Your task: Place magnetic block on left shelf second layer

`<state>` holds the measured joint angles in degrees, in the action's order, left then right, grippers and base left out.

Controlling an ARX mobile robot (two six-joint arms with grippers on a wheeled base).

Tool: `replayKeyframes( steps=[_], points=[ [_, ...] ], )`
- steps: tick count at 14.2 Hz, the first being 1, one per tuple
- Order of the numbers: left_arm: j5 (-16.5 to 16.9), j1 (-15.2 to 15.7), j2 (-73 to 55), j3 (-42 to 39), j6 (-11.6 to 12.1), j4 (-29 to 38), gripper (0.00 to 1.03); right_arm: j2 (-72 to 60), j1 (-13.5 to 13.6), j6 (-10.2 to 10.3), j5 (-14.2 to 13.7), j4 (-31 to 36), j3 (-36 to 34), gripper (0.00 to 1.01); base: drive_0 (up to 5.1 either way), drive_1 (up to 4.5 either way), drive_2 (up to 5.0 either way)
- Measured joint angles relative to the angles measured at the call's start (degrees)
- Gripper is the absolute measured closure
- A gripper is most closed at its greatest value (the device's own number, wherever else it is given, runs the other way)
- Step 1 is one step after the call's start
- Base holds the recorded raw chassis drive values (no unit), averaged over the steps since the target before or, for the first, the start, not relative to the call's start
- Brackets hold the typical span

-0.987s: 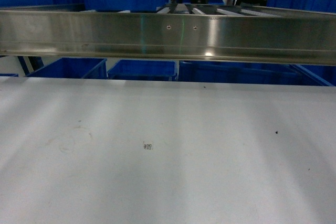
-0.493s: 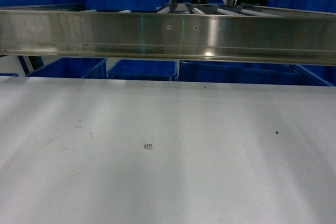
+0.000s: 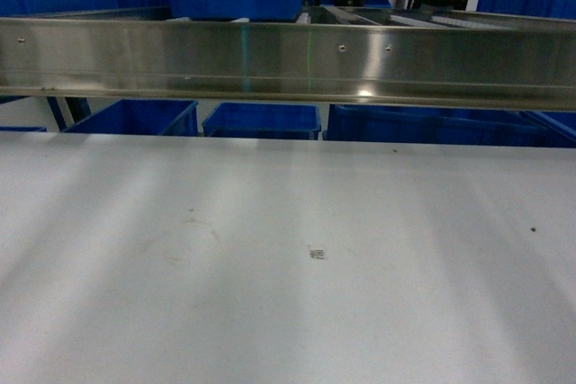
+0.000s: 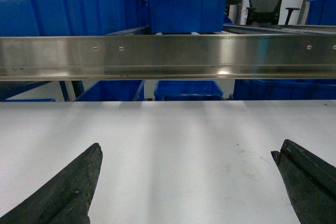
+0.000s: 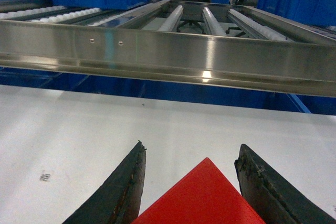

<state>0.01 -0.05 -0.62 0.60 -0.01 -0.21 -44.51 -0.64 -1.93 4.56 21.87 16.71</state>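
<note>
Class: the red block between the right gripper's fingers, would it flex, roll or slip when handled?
The magnetic block shows flat faces and a sharp corner, so probably rigid and unlikely to roll. Its smooth surface might slip in the right gripper.

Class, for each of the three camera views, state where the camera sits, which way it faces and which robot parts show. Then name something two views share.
Head: high on the robot, slanting down at the flat white tabletop and stainless-steel rail; no robot parts.
Left wrist: low over the table, facing the rail; wide-open left gripper.
Right wrist: facing the white roller rails; right gripper around the small red magnetic block.
Shared: rail, tabletop, blue plastic crates.
</note>
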Motion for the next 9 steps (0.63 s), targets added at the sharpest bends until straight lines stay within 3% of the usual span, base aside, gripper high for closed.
replayKeyframes(
  steps=[9],
  points=[
    [-0.04,0.00,0.00,0.00,0.00,0.00,0.05,0.00,0.02,0.00,0.02,0.00,-0.02,0.54,-4.9,2.53,2.5]
  ],
)
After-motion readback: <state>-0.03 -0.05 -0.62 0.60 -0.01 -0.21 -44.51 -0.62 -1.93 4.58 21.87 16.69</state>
